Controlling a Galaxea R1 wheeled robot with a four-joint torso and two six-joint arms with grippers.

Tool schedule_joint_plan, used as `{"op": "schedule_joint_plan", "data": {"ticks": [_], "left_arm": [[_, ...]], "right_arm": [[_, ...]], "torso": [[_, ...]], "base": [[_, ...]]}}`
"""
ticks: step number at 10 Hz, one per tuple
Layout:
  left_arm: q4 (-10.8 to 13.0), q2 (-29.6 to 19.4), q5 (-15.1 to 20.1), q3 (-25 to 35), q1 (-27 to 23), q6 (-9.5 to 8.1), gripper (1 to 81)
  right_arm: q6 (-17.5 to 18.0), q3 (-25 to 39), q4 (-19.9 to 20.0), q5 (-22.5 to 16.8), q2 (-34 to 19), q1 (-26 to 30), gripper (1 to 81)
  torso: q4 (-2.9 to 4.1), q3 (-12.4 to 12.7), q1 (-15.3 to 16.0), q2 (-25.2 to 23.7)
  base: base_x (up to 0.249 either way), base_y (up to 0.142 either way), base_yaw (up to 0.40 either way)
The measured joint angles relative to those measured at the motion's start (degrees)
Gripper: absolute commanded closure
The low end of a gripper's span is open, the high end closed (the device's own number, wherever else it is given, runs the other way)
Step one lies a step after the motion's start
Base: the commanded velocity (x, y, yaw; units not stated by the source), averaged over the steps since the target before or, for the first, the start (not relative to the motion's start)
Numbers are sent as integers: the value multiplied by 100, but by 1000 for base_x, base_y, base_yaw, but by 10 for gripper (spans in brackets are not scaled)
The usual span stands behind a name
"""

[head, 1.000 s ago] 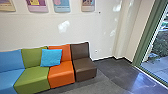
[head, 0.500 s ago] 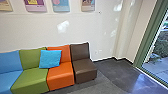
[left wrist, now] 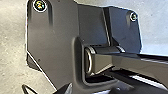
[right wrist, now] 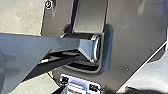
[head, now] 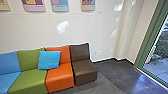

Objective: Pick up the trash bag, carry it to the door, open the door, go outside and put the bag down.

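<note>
Head view: a row of joined seats runs from nine o'clock round to six along a white wall — blue at the far end, then a green seat, an orange seat, and a brown seat at six. A bright blue cushion leans toward eight o'clock, mostly against the orange backrest and overlapping the green one. Posters hang between ten and twelve o'clock. Dark floor opens toward four, with a pale gleam farther round. At three o'clock a green frame slants beside glass, and beyond it are paving and plants.

Left wrist view: the robot's dark plate and jointed bar lie over pale flooring. Much the same appears in the right wrist view. How the jaws stand, left or right, I cannot tell — nor can I tell where the trash bag is.
</note>
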Motion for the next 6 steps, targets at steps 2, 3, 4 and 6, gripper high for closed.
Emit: {"op": "schedule_joint_plan", "data": {"ticks": [2,3,4,6], "left_arm": [[0,-2,-4,0,-5,0,10],[0,-9,-12,0,-7,0,10],[0,-30,-11,1,-2,0,10],[-5,-89,12,4,15,0,10]], "right_arm": [[2,-9,11,0,-82,0,10],[16,-1,15,-15,-123,20,10],[17,40,17,-22,-184,46,10],[24,328,20,-72,-344,27,10]], "torso": [[0,0,2,0],[0,0,6,2],[0,0,8,2],[0,0,3,0]], "base": [[34,0,0],[0,0,0],[0,0,0],[0,0,0]]}}
